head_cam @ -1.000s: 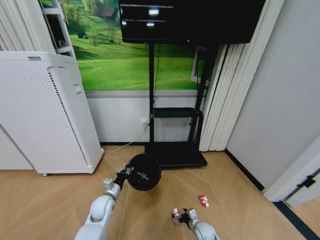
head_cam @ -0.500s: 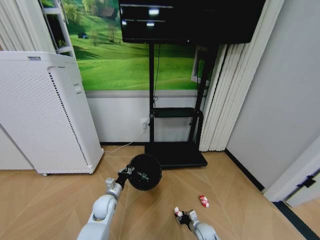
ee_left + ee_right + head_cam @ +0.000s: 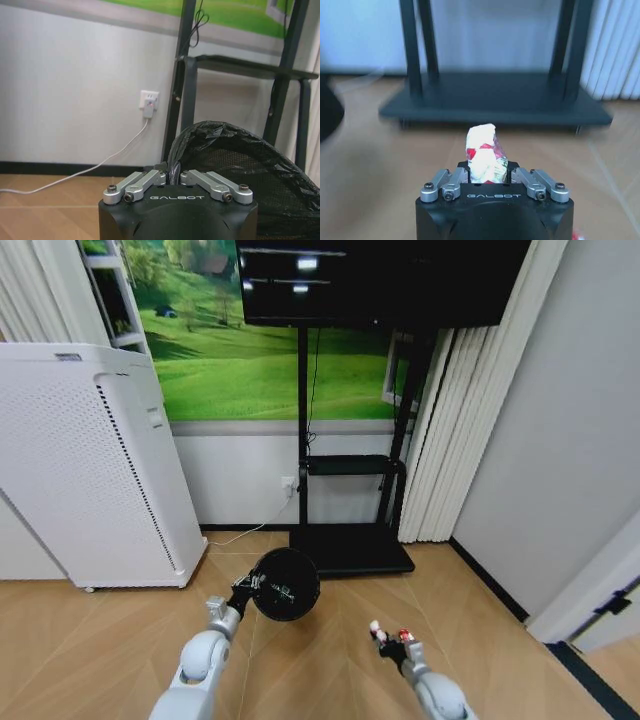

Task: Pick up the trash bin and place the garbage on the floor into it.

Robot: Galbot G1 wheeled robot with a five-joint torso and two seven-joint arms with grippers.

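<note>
The black trash bin (image 3: 285,585), lined with a black bag, hangs tipped with its mouth toward me, just above the floor (image 3: 90,640). My left gripper (image 3: 247,590) is shut on its rim (image 3: 172,167). To the right, my right gripper (image 3: 388,639) is shut on one crumpled red-and-white piece of garbage (image 3: 375,627), held off the floor; the right wrist view shows this piece (image 3: 482,155) upright between the fingers. A second red piece (image 3: 405,634) lies on the parquet right beside that gripper.
A tall white perforated appliance (image 3: 90,470) stands at the left. The black TV stand's base (image 3: 350,550) lies just behind the bin, with a white cable (image 3: 240,535) running to a wall socket. Pale curtains (image 3: 440,440) and a wall close off the right.
My right gripper has moved right and risen with the red-and-white piece in it, ending beside the other red piece. The bin and left gripper have barely shifted.
</note>
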